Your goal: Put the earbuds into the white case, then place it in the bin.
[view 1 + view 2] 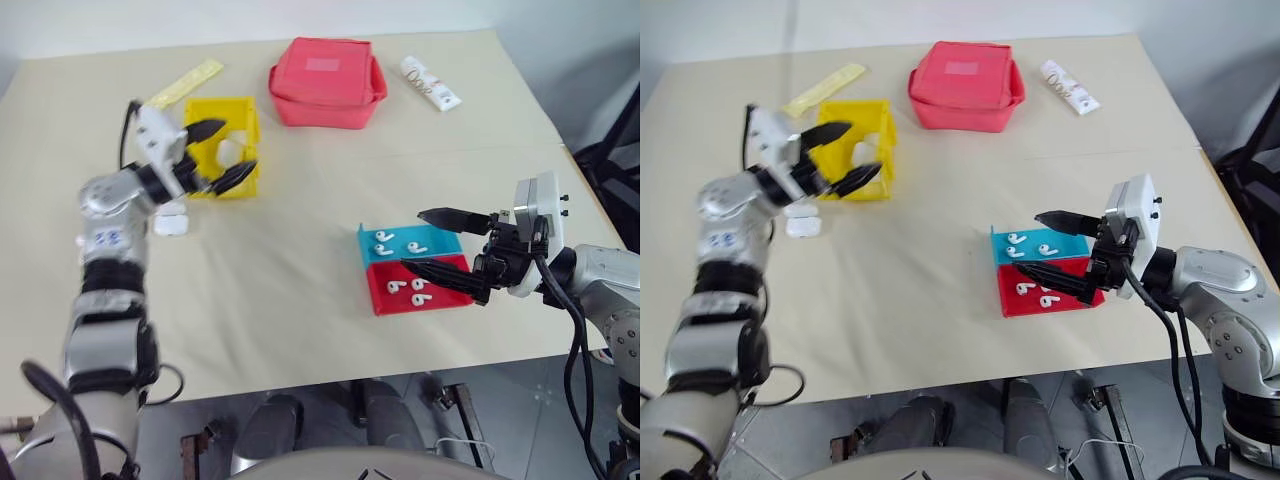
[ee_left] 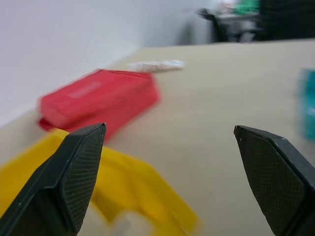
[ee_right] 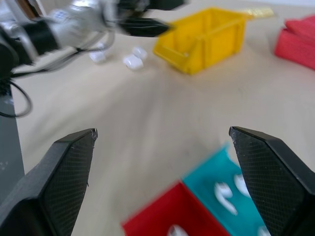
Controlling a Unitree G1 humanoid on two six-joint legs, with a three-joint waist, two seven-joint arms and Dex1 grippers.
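Note:
The yellow bin (image 1: 243, 112) stands at the back left. My left gripper (image 1: 222, 153) hovers open at its front-left corner, holding nothing. A white case (image 1: 231, 150) lies inside the bin, below the fingers. Two more white cases (image 1: 170, 225) (image 1: 173, 208) rest on the table just left of the bin. Several earbuds (image 1: 385, 240) lie in a blue tray (image 1: 437, 240) and a red tray (image 1: 447, 296) at the right. My right gripper (image 1: 414, 240) is open over these trays, its jaws wide apart with nothing between them.
A red fabric pouch (image 1: 325, 75) sits at the back centre. Right of it lies a white printed tube (image 1: 432, 83). A yellow strip (image 1: 186, 84) lies behind the bin. The table's front edge runs close below the trays.

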